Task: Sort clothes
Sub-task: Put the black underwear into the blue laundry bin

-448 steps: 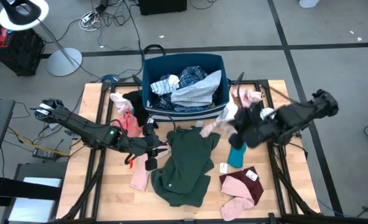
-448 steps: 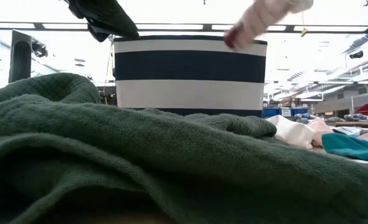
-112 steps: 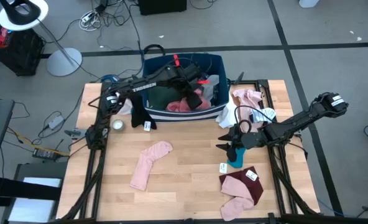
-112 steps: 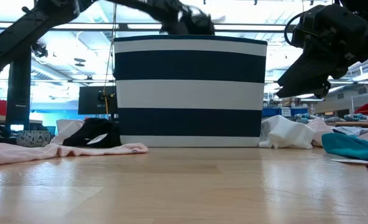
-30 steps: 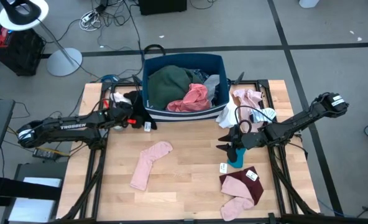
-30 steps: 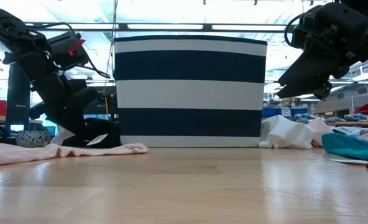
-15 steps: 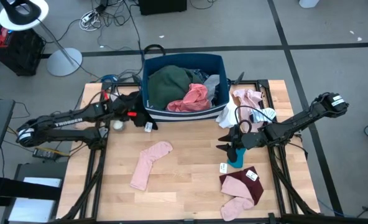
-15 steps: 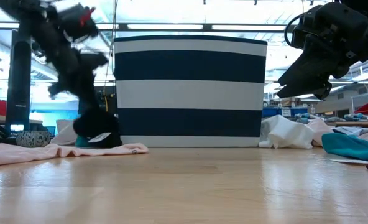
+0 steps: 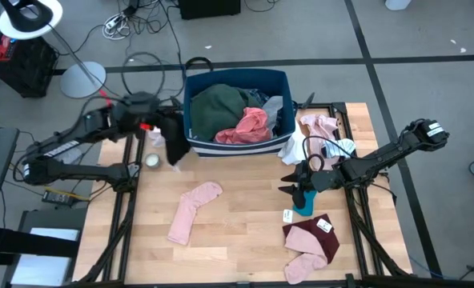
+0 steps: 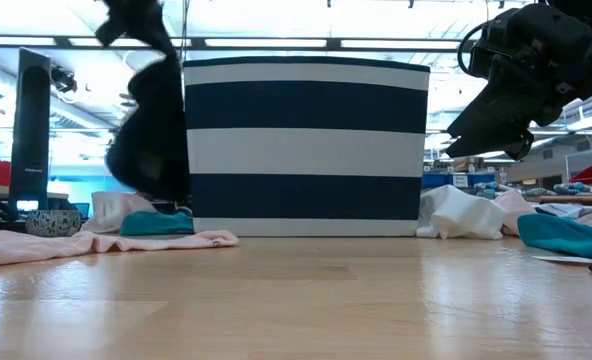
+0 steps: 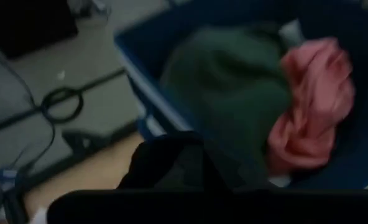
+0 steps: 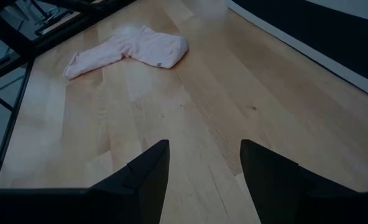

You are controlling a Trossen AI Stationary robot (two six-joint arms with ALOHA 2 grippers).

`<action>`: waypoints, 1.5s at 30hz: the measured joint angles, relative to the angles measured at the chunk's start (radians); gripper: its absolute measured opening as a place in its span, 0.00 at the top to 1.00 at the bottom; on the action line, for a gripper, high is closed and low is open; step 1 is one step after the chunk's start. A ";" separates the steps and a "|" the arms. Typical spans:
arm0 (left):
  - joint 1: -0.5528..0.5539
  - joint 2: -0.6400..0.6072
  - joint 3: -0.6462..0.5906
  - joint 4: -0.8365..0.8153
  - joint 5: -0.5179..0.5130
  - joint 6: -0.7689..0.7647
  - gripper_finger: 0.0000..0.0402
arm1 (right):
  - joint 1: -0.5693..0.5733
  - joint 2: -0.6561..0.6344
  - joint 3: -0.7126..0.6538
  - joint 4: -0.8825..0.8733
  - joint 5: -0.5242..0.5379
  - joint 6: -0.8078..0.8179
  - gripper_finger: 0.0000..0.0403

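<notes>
The left gripper point(image 9: 163, 126) is clenched on a black garment point(image 9: 174, 141), which hangs down from it in the air, just beside the left wall of the striped bin point(image 9: 190, 138). In the low view the garment dangles as a dark shape beside the bin's striped side, its lower end above a teal piece point(image 10: 156, 222) that lies on the table.

To do this step well, I judge the arm should rise until the bottom of the garment is above the bin's rim, then move over the middle of the bin before it lets go. Otherwise the cloth may catch on the wall and fall outside. The bin already holds a dark green top point(image 9: 218, 104) and a pink garment point(image 9: 247, 126), so the drop should be from a little height.

The right gripper point(image 9: 288, 181) waits low over the table, fingers apart and empty, near another teal item point(image 9: 303, 201). Still on the wood are a pink sock point(image 9: 192, 211), a maroon piece point(image 9: 311, 240) and pale clothes point(image 9: 317, 134) to the right of the bin.
</notes>
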 joint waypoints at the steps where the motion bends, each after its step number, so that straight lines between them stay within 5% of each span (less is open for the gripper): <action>1: 0.000 0.009 0.031 0.001 -0.004 0.011 1.00 | 0.000 0.000 0.000 0.001 0.000 0.000 0.51; 8: -0.001 0.120 0.251 0.120 0.036 0.119 1.00 | 0.000 0.000 0.000 0.007 0.000 0.001 0.51; 24: -0.013 0.613 0.815 0.122 0.234 0.265 1.00 | 0.000 0.000 0.000 0.010 0.000 0.000 0.51; 45: -0.024 0.910 0.841 0.021 0.414 0.266 0.93 | 0.000 0.000 0.000 0.010 -0.010 0.000 0.51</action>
